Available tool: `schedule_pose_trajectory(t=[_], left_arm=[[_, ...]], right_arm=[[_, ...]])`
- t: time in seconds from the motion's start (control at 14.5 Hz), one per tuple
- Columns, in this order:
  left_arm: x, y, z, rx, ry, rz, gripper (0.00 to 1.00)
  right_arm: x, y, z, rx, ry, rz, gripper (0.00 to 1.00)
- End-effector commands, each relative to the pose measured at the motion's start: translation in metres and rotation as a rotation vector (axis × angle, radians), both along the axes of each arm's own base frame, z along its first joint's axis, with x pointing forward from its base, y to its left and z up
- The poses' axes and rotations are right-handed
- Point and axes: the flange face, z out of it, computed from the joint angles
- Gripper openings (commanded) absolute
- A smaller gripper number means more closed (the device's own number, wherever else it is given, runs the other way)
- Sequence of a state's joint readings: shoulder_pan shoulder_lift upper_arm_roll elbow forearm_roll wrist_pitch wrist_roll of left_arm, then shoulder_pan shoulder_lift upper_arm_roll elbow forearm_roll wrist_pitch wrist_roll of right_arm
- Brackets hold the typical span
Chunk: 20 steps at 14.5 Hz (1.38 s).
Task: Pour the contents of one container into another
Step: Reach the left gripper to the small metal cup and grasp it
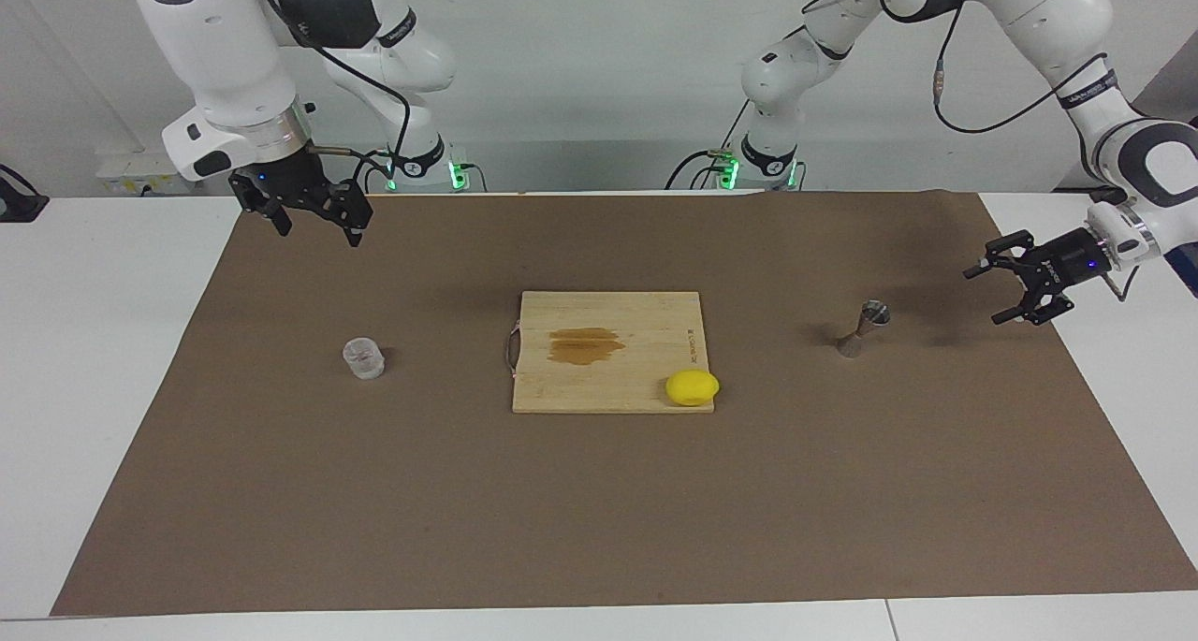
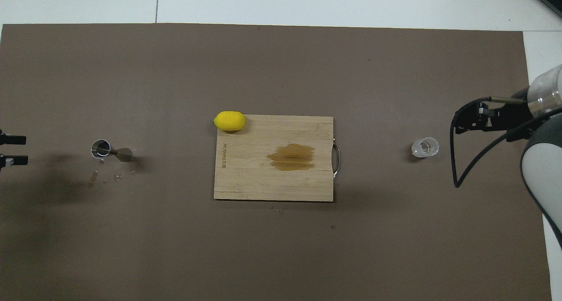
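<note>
Covering most of the white bench [image 1: 103, 360] is a brown mat [image 1: 599, 510]; all items sit on it.

Board [image 1: 608, 351]: wooden, at mat centre, metal handle toward the right arm's end. Brown stain [image 1: 586, 344] on its surface, on the handle half.

Right arm: comes in from its own end of the bench, waiting. Right hand [image 1: 314, 215] hangs over the mat near the edge at its own end, fingers apart, holding nothing. Well apart from the cup.

Left arm: reaches out low at its own end. Left hand [image 1: 1006, 290] is turned sideways over the mat's edge, at about the jigger's height, fingers apart and pointing toward the jigger. Empty; a clear gap remains between fingertips and jigger. Overhead, only the two fingertips [image 2: 13, 139] show at the frame edge.

Lemon [image 1: 693, 387]: yellow, on the board corner farthest from the robots, toward the left arm's end, overhanging the edge.

Cup [image 1: 363, 358]: small clear glass, upright on the mat between the board and the right arm's end. Contents: cannot tell.

Jigger [image 1: 863, 327]: metal, hourglass, upright on the mat between the board and the left hand.

Specks [image 2: 115, 174]: a few small bits on the mat just beside the jigger, nearer the robots.
</note>
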State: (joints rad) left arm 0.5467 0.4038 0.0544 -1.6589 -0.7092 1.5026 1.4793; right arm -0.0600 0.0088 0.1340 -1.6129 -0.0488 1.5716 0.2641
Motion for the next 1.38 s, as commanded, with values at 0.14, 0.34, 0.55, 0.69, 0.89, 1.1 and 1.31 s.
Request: schedule_pose_trajectory(t=[0.14, 0.34, 0.55, 0.69, 0.89, 1.1, 1.31], left_arm=[[-0.012, -0.009, -0.032, -0.259, -0.194, -0.141, 1.0], [-0.024, -0.035, -0.05, -0.368, -0.337, -0.174, 1.0], [-0.019, -0.054, -0.076, -0.373, -0.616, -0.176, 1.0], [-0.021, -0.059, -0.087, -0.405, -0.645, -0.171, 1.0], [-0.028, -0.075, -0.115, -0.501, -0.702, -0.147, 1.0], [-0.028, -0.09, -0.118, -0.54, -0.74, -0.174, 1.0], [-0.031, -0.1, -0.122, -0.559, -0.746, -0.178, 1.0]], right_arm=[[-0.006, -0.003, 0.001, 0.019, 0.003, 0.011, 1.0], [-0.006, -0.003, 0.001, 0.021, 0.003, 0.011, 1.0], [-0.006, -0.003, 0.001, 0.019, 0.003, 0.011, 1.0], [-0.006, -0.003, 0.001, 0.019, 0.003, 0.011, 1.0], [-0.006, -0.003, 0.001, 0.02, 0.003, 0.011, 1.0], [-0.006, -0.003, 0.001, 0.019, 0.003, 0.011, 1.0], [-0.006, -0.002, 0.001, 0.019, 0.003, 0.013, 1.0]])
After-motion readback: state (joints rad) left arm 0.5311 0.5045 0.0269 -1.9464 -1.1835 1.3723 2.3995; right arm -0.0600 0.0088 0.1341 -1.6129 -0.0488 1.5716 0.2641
